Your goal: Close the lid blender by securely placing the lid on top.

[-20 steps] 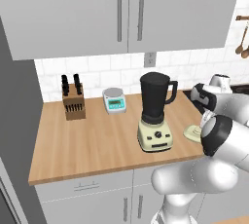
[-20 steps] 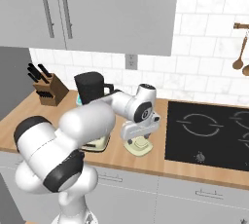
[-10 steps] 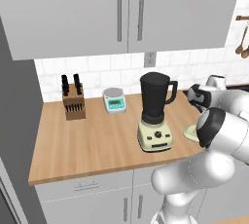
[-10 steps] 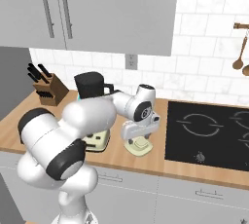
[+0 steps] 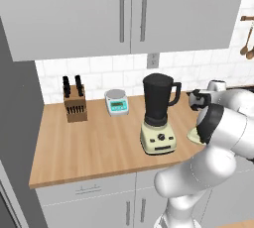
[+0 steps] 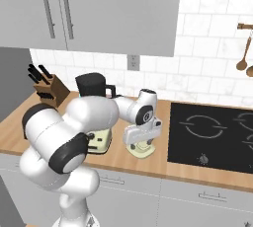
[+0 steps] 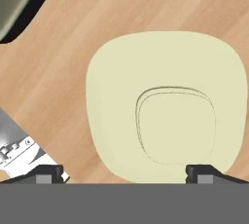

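Observation:
The lid point(image 7: 168, 106) is a pale cream-yellow disc with a raised knob in its centre, lying flat on the wooden counter. My gripper point(image 7: 126, 173) hangs straight over it, open, with one fingertip point(image 7: 48, 172) off its edge and the other at its rim. In the right base view the gripper point(image 6: 141, 145) points down just above the lid point(image 6: 141, 152). The blender point(image 5: 158, 118), a dark jar on a cream base, stands left of the lid point(image 5: 192, 135), its jar top uncovered. My arm hides most of the blender point(image 6: 96, 139) in the right base view.
A knife block point(image 5: 74, 105) and a grey scale point(image 5: 116, 102) stand at the back of the counter point(image 5: 99, 147), left of the blender. A black cooktop point(image 6: 212, 132) lies right of the lid. Wall cabinets hang overhead, and wooden utensils point(image 6: 244, 48) hang on the tiles.
The arm's elbow has swung a little, now covering more of the lid in the left base view. The hand stays over the lid with its jaws open.

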You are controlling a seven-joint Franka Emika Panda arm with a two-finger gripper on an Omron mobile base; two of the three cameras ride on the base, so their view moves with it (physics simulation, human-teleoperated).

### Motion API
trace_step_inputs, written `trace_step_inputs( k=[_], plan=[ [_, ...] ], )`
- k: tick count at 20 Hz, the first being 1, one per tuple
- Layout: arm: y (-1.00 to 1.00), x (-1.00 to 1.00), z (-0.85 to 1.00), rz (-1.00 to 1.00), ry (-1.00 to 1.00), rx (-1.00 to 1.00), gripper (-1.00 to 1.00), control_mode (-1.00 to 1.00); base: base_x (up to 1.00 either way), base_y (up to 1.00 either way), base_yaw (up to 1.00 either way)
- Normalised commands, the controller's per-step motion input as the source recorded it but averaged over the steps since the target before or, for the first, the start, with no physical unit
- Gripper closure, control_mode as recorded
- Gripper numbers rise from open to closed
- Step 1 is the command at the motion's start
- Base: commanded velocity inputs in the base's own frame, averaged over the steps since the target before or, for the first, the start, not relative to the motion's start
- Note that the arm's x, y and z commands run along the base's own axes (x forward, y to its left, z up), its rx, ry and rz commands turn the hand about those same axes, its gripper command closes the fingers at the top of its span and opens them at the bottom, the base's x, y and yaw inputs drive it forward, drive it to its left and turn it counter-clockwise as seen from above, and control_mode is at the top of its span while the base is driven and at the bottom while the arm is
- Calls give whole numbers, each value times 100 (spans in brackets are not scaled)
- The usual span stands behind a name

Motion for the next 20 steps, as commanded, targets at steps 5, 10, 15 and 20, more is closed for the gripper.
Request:
trace_step_inputs(
  k=[5,10,15,20],
  plan=[
    [0,8,-4,0,0,0,-100,-100,0,0,0],
    [0,8,0,0,0,0,-100,-100,0,0,0],
    [-3,3,0,0,0,0,-100,-100,0,0,0],
    [-6,20,0,0,0,0,-100,-100,0,0,0]
  ],
)
